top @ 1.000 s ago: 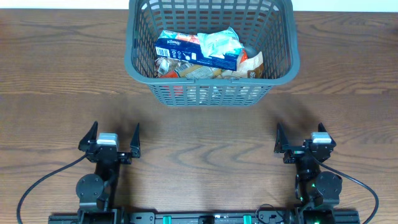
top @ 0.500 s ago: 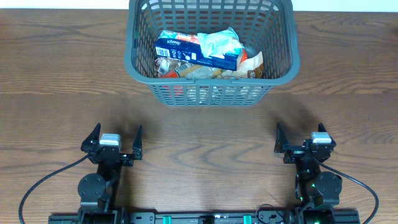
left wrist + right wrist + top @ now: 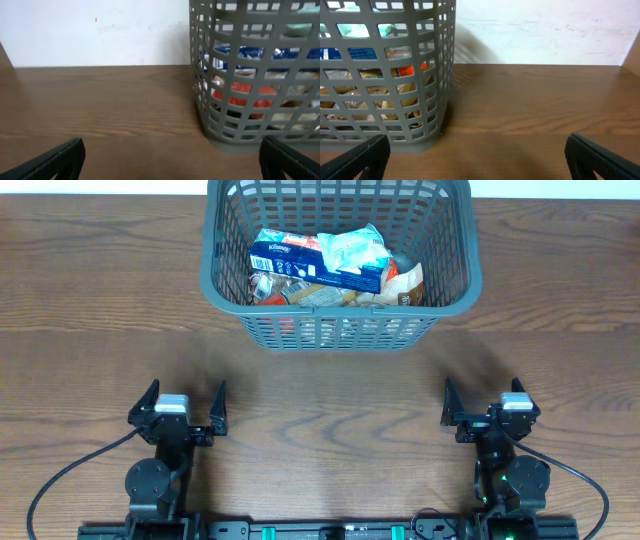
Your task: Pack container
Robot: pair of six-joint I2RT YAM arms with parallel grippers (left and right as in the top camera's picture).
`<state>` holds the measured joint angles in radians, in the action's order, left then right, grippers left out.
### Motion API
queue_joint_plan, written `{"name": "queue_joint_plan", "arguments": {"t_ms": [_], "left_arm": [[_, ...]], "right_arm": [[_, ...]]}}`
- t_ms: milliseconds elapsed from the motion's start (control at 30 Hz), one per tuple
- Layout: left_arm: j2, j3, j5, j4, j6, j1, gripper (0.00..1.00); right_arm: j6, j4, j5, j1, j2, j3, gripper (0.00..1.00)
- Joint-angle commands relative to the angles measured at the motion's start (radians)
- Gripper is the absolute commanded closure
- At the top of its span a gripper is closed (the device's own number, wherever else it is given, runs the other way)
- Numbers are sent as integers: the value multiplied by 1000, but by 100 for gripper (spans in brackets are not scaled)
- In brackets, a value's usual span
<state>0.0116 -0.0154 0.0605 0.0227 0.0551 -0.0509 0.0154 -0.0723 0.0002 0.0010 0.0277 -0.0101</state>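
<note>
Nearest the arms' bases, the left gripper (image 3: 186,395) and right gripper (image 3: 482,395) sit low over the table (image 3: 330,420), well apart from each other, each with jaws spread wide and nothing between them. Bare wood lies ahead of both. Farther on, at the table's far edge and midway between the arms, stands the container (image 3: 340,332), upright. Inside lie a blue tissue pack (image 3: 290,255) and crumpled packets (image 3: 350,250); a red item (image 3: 245,92), possibly a wrapper, shows through the lattice. A white wall (image 3: 100,30) rises behind
</note>
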Motion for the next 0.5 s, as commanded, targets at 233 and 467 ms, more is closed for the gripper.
{"name": "queue_joint_plan", "arguments": {"t_ms": [233, 467], "left_arm": [[-10, 11, 2, 43, -249, -4, 2], [-10, 11, 2, 43, -248, -4, 1]], "right_arm": [[14, -2, 6, -10, -8, 5, 1], [14, -2, 6, -10, -8, 5, 1]]}}
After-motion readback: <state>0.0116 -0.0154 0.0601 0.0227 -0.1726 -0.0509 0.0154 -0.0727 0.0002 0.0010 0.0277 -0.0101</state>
